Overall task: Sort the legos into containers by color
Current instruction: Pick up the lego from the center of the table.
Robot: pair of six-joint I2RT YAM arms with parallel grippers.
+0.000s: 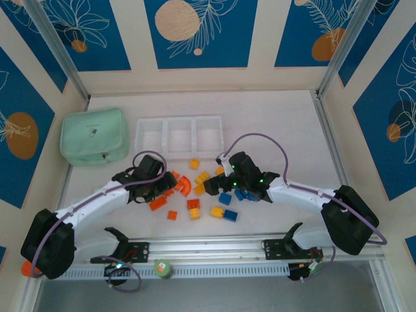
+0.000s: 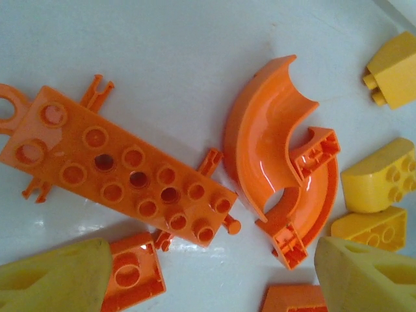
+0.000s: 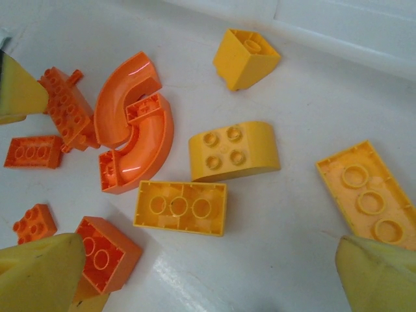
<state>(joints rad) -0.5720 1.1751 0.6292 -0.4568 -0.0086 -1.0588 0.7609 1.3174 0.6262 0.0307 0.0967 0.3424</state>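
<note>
**Legos scattered on the bench, both hands spread wide**

Legos lie loose on the bench, all on the near side of the white tray, with the green pouch to the tray's left.

Down low over the orange cluster goes the left hand. Its yellow pads are well apart and grip nothing. A small orange brick sits just beside one pad. Ahead of it a long orange plate lies flat, studs up, with two orange curves nested together beside it.

Over on the other side, the right hand hovers above the yellows with its pads wide open and nothing held. Below it lie a yellow brick, hollow side up, and a rounded yellow brick. A long yellow plate lies upside down. Blue bricks lie by and under the right arm.
</note>
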